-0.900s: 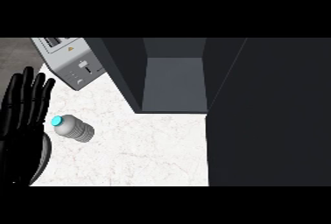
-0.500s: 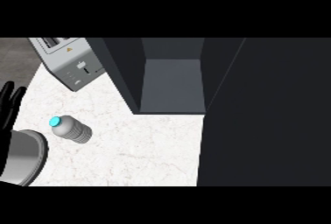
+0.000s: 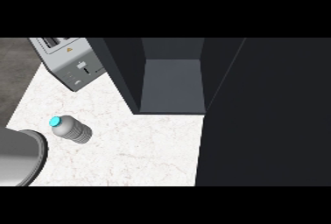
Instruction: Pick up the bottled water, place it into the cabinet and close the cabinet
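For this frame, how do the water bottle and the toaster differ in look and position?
The water bottle is clear, rounded and cyan-capped; the toaster is a boxy grey metal appliance, clearly bigger. The bottle stands apart from the cabinet on open counter, while the toaster sits farther back, close beside the cabinet's left wall. Both rest on the same white marble counter, left of the open cabinet.

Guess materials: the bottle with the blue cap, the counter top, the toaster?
The clear bottle with a light blue cap looks like thin ribbed plastic, greyish and see-through. The white counter top looks like polished marble or stone, going by its faint veining. The silver box-shaped toaster looks like brushed metal, matte grey with a dark lever slot; painted plastic is possible.
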